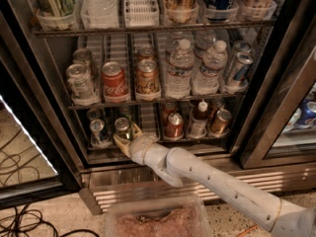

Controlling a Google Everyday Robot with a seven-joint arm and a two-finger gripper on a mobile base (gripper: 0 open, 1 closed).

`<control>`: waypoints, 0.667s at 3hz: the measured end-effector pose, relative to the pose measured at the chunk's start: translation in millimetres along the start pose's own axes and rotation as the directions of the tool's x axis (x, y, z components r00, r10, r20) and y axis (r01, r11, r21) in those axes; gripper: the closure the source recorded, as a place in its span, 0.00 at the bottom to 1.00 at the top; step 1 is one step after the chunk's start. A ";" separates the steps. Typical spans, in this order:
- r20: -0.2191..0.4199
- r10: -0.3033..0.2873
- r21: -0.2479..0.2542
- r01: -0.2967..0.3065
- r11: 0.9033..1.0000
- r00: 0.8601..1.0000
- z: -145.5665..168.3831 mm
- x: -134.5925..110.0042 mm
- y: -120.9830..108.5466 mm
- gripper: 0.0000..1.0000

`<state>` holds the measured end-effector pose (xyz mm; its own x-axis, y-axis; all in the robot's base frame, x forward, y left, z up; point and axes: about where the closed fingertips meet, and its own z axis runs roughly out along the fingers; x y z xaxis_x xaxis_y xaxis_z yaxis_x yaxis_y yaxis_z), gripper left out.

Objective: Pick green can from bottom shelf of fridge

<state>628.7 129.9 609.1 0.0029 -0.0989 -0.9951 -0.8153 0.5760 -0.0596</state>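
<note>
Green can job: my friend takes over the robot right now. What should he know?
The gripper is at the front of the bottom shelf of the fridge, right against the green can. It now grips the can.
The can stands upright on the shelf, beside a blue-and-silver can.
Done: the reach to the can and the grip.
Left: lift the can out.
</note>
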 end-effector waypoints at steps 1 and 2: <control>0.016 -0.032 -0.009 0.032 0.999 0.999 -4.9 -15.2 1.4 1.00; 0.015 -0.033 -0.010 0.033 0.999 0.999 -4.9 -13.9 1.5 1.00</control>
<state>624.6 128.2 623.2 0.0387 -0.1056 -0.9937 -0.8205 0.5642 -0.0919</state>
